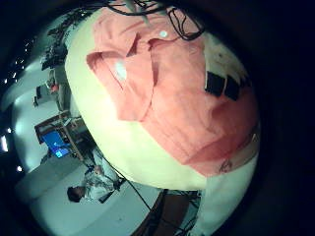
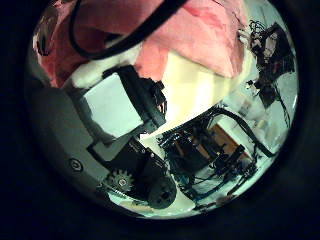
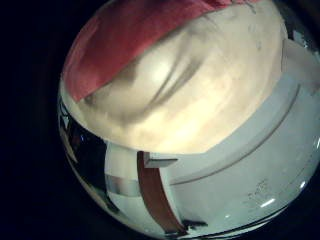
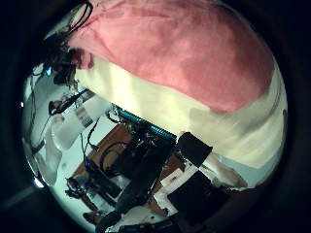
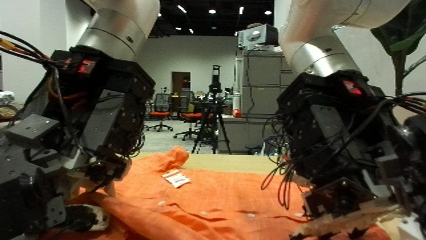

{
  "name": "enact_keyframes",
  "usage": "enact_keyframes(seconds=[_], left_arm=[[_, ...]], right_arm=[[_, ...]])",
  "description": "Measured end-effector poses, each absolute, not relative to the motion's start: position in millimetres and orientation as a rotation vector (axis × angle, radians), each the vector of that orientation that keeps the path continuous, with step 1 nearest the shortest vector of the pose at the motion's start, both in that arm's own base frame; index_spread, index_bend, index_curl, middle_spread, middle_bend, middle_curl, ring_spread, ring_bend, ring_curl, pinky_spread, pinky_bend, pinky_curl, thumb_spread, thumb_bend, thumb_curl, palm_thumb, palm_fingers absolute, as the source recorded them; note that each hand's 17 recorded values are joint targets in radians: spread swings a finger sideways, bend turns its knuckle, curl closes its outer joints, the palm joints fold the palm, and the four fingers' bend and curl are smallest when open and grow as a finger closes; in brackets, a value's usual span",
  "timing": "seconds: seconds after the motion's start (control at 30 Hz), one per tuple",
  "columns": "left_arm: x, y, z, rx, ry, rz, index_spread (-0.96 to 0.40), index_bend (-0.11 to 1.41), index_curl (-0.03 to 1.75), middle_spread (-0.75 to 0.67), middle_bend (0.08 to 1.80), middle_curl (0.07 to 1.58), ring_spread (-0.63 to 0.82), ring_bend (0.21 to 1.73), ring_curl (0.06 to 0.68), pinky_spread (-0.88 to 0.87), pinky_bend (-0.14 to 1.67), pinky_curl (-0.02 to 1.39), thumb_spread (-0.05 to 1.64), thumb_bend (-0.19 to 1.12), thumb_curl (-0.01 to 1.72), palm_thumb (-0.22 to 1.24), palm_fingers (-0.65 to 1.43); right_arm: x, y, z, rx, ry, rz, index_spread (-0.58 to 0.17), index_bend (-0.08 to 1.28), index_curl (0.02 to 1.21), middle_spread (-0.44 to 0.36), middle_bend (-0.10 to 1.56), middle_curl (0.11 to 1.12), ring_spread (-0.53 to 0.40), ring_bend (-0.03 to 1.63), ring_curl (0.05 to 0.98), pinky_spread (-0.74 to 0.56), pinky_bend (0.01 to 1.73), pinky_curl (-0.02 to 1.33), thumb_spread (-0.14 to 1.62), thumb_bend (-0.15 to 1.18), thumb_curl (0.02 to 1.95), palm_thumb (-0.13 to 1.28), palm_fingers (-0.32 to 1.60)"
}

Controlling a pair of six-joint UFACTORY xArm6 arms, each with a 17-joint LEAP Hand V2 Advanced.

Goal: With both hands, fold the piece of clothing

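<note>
The two black-and-white robot hands fill the front of the outside view, hanging low over a crumpled orange cloth garment (image 5: pixel 200 200) that lies spread across the pale cream tabletop (image 5: pixel 386 222). The left hand (image 5: pixel 60 170) is down at the garment's edge on its own side, its lower fingers (image 5: pixel 83 214) against the rumpled fabric; whether they are curled round the cloth or only lying on it cannot be told. The right hand (image 5: pixel 346 165) is down at the opposite edge of the garment, and its fingertips are lost behind its own dark body and wiring, so its hold cannot be told either.

Between the two hands the cloth rises in a loose ridge, and a small white label (image 5: pixel 176 179) lies on it there, clear of both hands. In the left little-finger-side palm view the garment (image 1: pixel 167 84) is seen from above as a shirt-like shape with a folded-over flap, lying on the tabletop (image 1: pixel 118 147) with a bare margin around it. The left thumb-side palm view shows the left hand's own white and black finger parts (image 2: pixel 120 105) just beside the cloth's edge (image 2: pixel 190 30), apart from it as far as that view shows. The right thumb-side palm view shows the garment (image 4: pixel 185 49) covering the tabletop close under that palm.

Behind the tabletop stand red office chairs (image 5: pixel 163 115), a black tripod (image 5: pixel 213 115) and a tall grey equipment cabinet (image 5: pixel 260 100).
</note>
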State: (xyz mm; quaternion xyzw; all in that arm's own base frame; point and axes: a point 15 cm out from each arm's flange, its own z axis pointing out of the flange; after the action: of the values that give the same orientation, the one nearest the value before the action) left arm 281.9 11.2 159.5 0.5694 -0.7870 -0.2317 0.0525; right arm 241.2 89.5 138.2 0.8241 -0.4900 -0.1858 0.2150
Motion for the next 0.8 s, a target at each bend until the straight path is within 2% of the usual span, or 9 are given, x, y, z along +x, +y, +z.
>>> enact_keyframes(seconds=[0.23,0.37,0.43,0.47,0.53,0.57,0.6,0.63,0.8], left_arm=[[283.8,12.7,162.8,1.731,-2.393,-0.7,-0.65,0.27,0.95,-0.55,0.85,0.83,-0.53,1.02,0.542,-0.75,0.81,0.61,1.28,-0.01,0.26,0.54,1.04],[284.9,12.8,164.5,1.728,-2.397,-0.699,-0.66,0.26,0.98,-0.55,0.85,0.85,-0.53,1.02,0.543,-0.75,0.81,0.62,1.29,-0.01,0.25,0.55,1.04],[286.0,12.3,164.3,1.729,-2.395,-0.698,-0.66,0.25,1.0,-0.56,0.84,0.85,-0.53,1.02,0.545,-0.75,0.81,0.62,1.3,-0.01,0.25,0.55,1.04],[286.0,12.3,164.2,1.729,-2.394,-0.699,-0.66,0.24,1.01,-0.56,0.84,0.86,-0.53,1.02,0.545,-0.75,0.81,0.62,1.3,-0.01,0.25,0.55,1.04],[286.4,11.8,165.5,1.729,-2.395,-0.698,-0.67,0.24,1.01,-0.56,0.84,0.86,-0.53,1.02,0.546,-0.75,0.81,0.62,1.3,-0.01,0.25,0.55,1.04],[285.7,11.5,166.0,1.726,-2.394,-0.701,-0.67,0.23,1.02,-0.56,0.84,0.87,-0.53,1.02,0.547,-0.75,0.81,0.62,1.3,-0.01,0.25,0.55,1.04],[285.4,12.3,167.2,1.727,-2.392,-0.704,-0.67,0.23,1.03,-0.56,0.84,0.87,-0.53,1.02,0.547,-0.75,0.8,0.62,1.31,-0.01,0.25,0.55,1.04],[285.9,12.4,168.9,1.726,-2.395,-0.702,-0.67,0.23,1.04,-0.56,0.83,0.87,-0.53,1.02,0.547,-0.75,0.8,0.63,1.31,-0.01,0.25,0.55,1.04],[286.0,14.5,171.3,1.719,-2.394,-0.705,-0.68,0.21,1.06,-0.56,0.82,0.88,-0.53,1.02,0.548,-0.75,0.8,0.63,1.31,-0.01,0.25,0.56,1.05]], right_arm=[[239.9,92.0,127.9,2.271,-1.347,-0.521,-0.15,0.16,0.27,0.034,0.23,0.36,0.109,0.38,0.292,0.23,0.23,0.32,0.99,-0.02,0.32,0.69,0.14],[244.6,88.3,122.5,2.25,-1.352,-0.462,-0.147,0.16,0.27,0.004,0.27,0.38,0.061,0.4,0.298,0.17,0.22,0.32,0.97,-0.02,0.33,0.72,0.2],[251.2,83.6,120.5,2.24,-1.358,-0.395,-0.157,0.17,0.28,-0.034,0.3,0.4,-0.002,0.44,0.313,0.06,0.23,0.32,0.96,-0.02,0.34,0.74,0.27],[255.2,82.4,119.8,2.243,-1.363,-0.365,-0.172,0.15,0.27,-0.059,0.31,0.4,-0.053,0.49,0.322,-0.02,0.28,0.32,0.96,-0.01,0.34,0.76,0.39],[264.1,84.0,118.6,2.264,-1.381,-0.324,-0.193,0.15,0.27,-0.087,0.33,0.42,-0.113,0.54,0.338,-0.12,0.34,0.34,0.95,-0.01,0.34,0.78,0.47],[267.7,85.3,118.4,2.278,-1.391,-0.307,-0.228,0.15,0.26,-0.131,0.38,0.45,-0.185,0.62,0.353,-0.24,0.4,0.34,0.95,-0.01,0.35,0.81,0.62],[269.7,85.9,118.8,2.288,-1.4,-0.294,-0.235,0.15,0.27,-0.142,0.39,0.45,-0.204,0.63,0.364,-0.28,0.42,0.35,0.95,-0.01,0.35,0.82,0.62],[270.5,86.1,120.5,2.296,-1.408,-0.284,-0.273,0.17,0.29,-0.18,0.42,0.49,-0.264,0.71,0.407,-0.37,0.5,0.38,0.95,-0.01,0.36,0.84,0.72],[273.8,84.7,126.9,2.309,-1.428,-0.268,-0.371,0.21,0.33,-0.271,0.52,0.58,-0.366,0.86,0.486,-0.55,0.69,0.46,0.94,-0.02,0.36,0.87,0.94]])
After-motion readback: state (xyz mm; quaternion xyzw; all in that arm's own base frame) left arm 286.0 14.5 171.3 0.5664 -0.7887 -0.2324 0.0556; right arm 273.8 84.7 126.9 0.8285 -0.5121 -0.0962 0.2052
